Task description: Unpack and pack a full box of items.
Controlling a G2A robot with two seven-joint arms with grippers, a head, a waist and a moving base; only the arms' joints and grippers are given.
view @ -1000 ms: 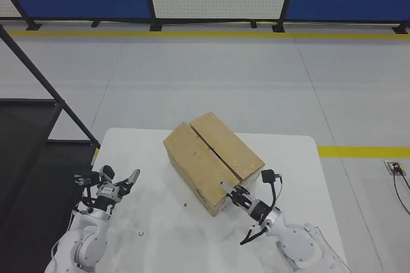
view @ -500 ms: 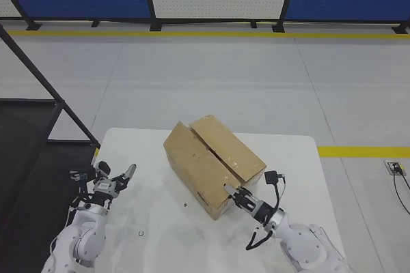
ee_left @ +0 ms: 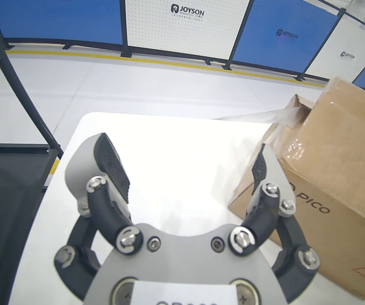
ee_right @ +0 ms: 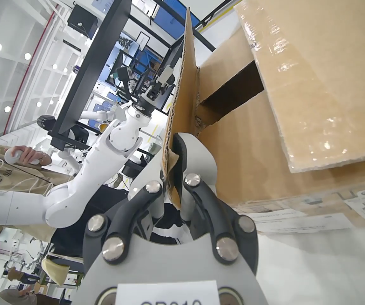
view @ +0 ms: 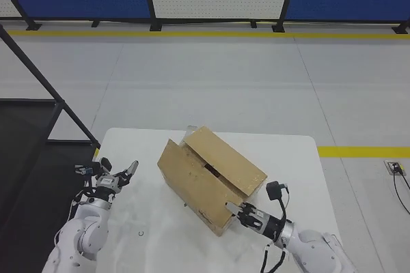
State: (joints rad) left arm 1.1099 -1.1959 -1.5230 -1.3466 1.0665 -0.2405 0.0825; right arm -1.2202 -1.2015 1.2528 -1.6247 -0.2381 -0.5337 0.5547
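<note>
Now, the right claw point(ee_right: 169, 152) is pinched on the ragged lower corner of a cardboard flap point(ee_right: 182, 74), one pad on each face. The flap stands edge-on straight ahead of it. Just past the pinch sits the box point(view: 208, 170) on the white table point(view: 150, 228). A dark gap shows under its second flap point(ee_right: 312, 64), which lies over the top beyond the raised one, glossy with tape. What is inside is hidden. Well apart, across the box from that grip, the left claw point(ee_left: 182, 145) hangs spread above bare table, holding nothing.

The hold is on a frayed corner only, so a hard pull could tear the cardboard or slip off it. With nothing pinning the box, the same pull might drag or tip it instead of opening the flap.
</note>
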